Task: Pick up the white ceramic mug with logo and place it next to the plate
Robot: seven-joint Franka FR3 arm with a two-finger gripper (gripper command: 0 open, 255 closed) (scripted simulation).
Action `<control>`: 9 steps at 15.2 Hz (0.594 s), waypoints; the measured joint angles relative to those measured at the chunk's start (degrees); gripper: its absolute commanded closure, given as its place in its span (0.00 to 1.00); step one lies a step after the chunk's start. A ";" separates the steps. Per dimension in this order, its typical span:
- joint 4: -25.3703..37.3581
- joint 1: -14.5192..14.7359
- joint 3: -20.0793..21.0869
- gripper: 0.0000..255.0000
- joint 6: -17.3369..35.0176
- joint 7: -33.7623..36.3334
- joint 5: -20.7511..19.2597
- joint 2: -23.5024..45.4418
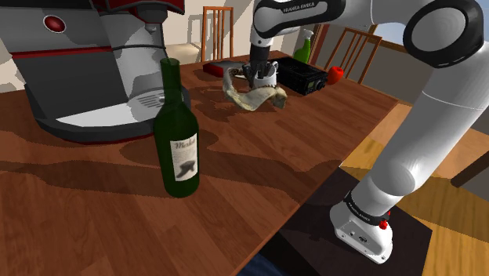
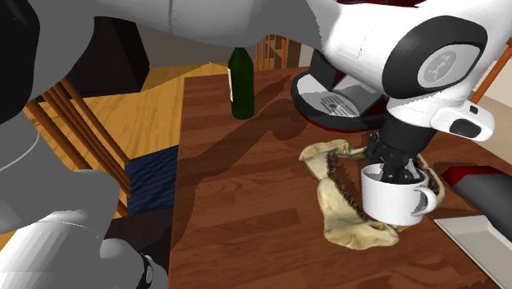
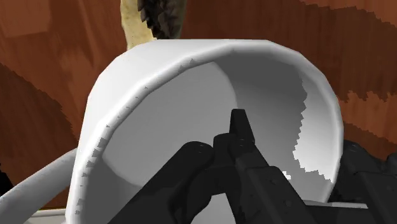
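At mug (image 2: 390,202) rim, fingers (image 3: 238,137) pinch wall, one inside, outer one largely hidden behind it.

Wooden table (image 1: 258,168) bears a green bottle (image 1: 176,137); a coffee machine (image 1: 86,74) (red-trimmed); a tan jawbone with teeth.

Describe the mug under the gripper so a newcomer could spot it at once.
On the brown wooden table, beside the grey-and-red coffee machine, lies a tan jawbone. Over it, at the black gripper, is the plain white cylindrical mug. Its loop handle and open top set it apart from the jawbone.
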 measured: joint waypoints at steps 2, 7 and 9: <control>-0.51 0.08 0.09 1.00 1.27 0.21 -0.13 0.16; -2.24 0.14 0.20 1.00 3.59 0.59 -0.33 -0.11; -2.23 0.01 0.15 1.00 3.53 0.37 -0.28 -0.11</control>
